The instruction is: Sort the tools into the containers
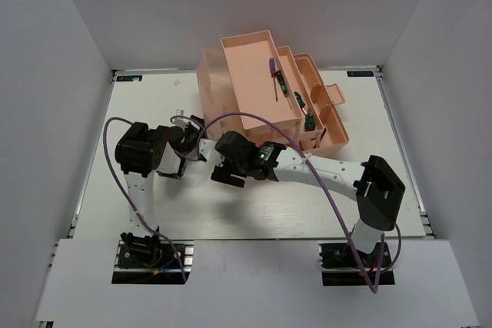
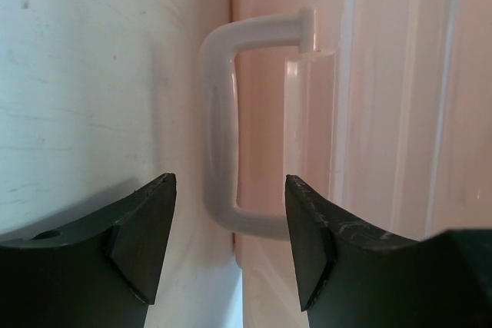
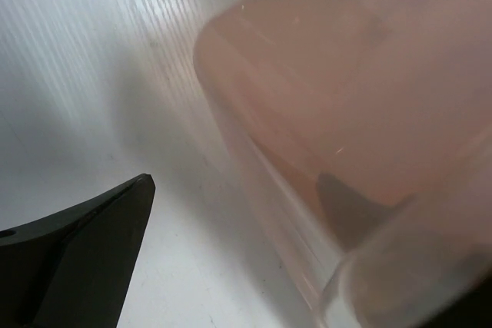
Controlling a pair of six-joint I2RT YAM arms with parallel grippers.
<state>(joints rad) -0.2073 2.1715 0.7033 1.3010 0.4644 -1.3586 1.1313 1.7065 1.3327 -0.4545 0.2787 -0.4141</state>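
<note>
The peach-pink toolbox [image 1: 246, 82] stands open at the back middle, its tiers folded out. The slim blue-and-red screwdriver [image 1: 273, 76] lies in its top tray. Two green-handled screwdrivers [image 1: 298, 100] [image 1: 307, 120] lie in the lower tiers. No hex keys show. My left gripper [image 1: 192, 130] is open at the box's left side. In the left wrist view [image 2: 231, 243] its jaws straddle the pale handle [image 2: 217, 113] on the box wall [image 2: 384, 113] without touching it. My right gripper [image 1: 227, 160] is open at the box's front-left corner [image 3: 346, 74]; one finger [image 3: 84, 259] is over bare table.
The white table [image 1: 154, 205] is walled by white panels on the left, back and right. The box's lowest tier [image 1: 334, 124] reaches toward the right. My two arms lie close together in front of the box, with a purple cable [image 1: 115, 167] looping by the left one.
</note>
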